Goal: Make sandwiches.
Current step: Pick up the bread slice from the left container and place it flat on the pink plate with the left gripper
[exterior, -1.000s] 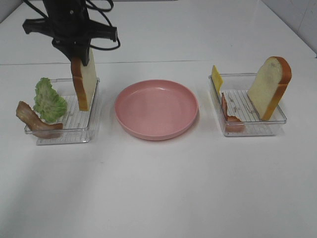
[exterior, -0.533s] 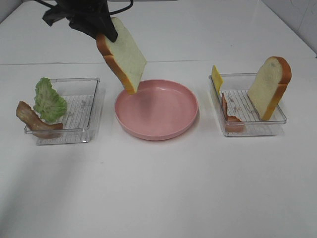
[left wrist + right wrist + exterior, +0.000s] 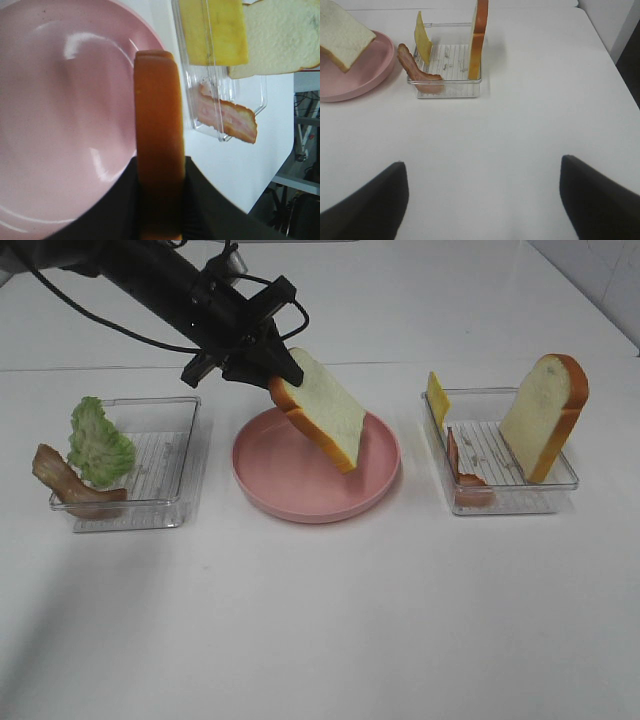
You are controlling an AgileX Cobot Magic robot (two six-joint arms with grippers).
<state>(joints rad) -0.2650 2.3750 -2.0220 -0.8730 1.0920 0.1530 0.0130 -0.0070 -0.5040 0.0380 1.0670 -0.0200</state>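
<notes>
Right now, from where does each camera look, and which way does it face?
Exterior high: mounted high, facing down on the table; sees the plate, left tray and right tray; the left arm shows, holding the held bread over the plate.
Left wrist: on the left arm, looking down past the left fingers, which clamp the held bread's crust, at the plate.
Right wrist: well above the table, facing the right tray; the open right fingers show.
All three share the held bread, plate and right tray.

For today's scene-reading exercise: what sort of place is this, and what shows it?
Likely a robot lab bench, not a kitchen: white table, toy bacon in a clear tray, a robot arm holding a bread slice over a pink plate.
</notes>
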